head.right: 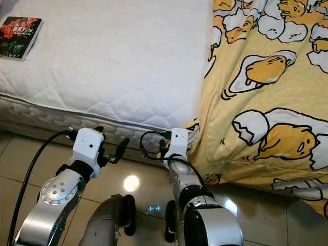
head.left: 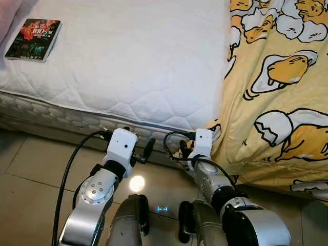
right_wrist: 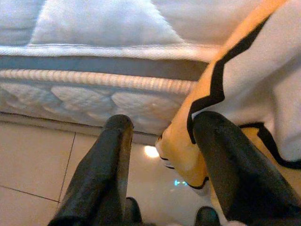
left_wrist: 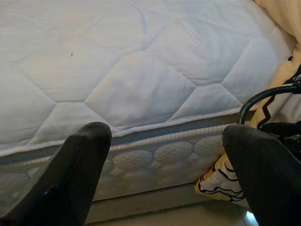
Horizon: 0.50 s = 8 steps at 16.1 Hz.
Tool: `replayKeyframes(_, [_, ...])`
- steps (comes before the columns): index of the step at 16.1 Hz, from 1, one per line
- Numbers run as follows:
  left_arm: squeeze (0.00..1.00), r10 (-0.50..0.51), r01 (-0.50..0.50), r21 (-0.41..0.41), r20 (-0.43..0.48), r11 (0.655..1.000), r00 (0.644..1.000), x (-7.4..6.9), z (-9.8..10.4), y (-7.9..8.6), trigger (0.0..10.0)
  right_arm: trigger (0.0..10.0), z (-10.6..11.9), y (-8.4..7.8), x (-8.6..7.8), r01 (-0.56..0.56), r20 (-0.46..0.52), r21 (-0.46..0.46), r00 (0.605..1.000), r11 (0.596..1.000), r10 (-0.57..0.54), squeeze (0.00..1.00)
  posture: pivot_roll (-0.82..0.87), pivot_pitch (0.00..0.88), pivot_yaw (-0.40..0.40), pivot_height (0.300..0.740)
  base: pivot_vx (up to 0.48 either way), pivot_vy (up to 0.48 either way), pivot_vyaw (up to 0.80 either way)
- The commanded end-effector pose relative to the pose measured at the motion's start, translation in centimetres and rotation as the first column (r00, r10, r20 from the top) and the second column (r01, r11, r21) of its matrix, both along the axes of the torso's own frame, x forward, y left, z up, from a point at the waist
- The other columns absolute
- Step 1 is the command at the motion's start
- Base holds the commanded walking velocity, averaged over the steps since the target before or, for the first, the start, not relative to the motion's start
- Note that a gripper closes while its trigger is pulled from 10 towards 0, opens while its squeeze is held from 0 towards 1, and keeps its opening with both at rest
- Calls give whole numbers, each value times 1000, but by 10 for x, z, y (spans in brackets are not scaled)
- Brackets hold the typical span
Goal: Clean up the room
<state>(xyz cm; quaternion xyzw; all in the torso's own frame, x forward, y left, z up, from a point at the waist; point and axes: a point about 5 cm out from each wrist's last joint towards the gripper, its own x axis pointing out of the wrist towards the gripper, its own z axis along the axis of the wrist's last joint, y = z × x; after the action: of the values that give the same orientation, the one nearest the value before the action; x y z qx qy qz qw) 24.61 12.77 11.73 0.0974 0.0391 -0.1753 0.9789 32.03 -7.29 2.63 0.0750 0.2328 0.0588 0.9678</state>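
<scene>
Facing the mattress (head.left: pixel 128 66) edge, both tools gape, the right one at the blanket's hanging corner.

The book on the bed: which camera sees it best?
The left eye view: the book lies whole on the white mattress, far left, cover showing. The right eye view has it at the picture's edge, partly cut off. The wrist views face the mattress side and the yellow blanket instead.

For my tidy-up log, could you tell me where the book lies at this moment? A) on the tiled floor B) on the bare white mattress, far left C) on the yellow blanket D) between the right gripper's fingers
B: the book rests on the bare quilted mattress at its far left, well apart from the yellow blanket and both grippers.
</scene>
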Motion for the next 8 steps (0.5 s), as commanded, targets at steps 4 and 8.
replayKeyframes(4, [0, -6, 6, 8, -3, 1000, 1000, 0, -2, 0, 10000, 0, 0, 14, -7, -87, 88, -105, 991, 991, 97, 0, 192, 287, -6, 699, 0, 0, 0])
replayKeyframes(8, [0, -22, 22, 2, 0, 1000, 1000, 3, -1, -4, 10000, 0, -7, 36, -27, -187, 141, -168, 967, 968, 212, 0, 177, 277, 3, 699, 0, 0, 0])
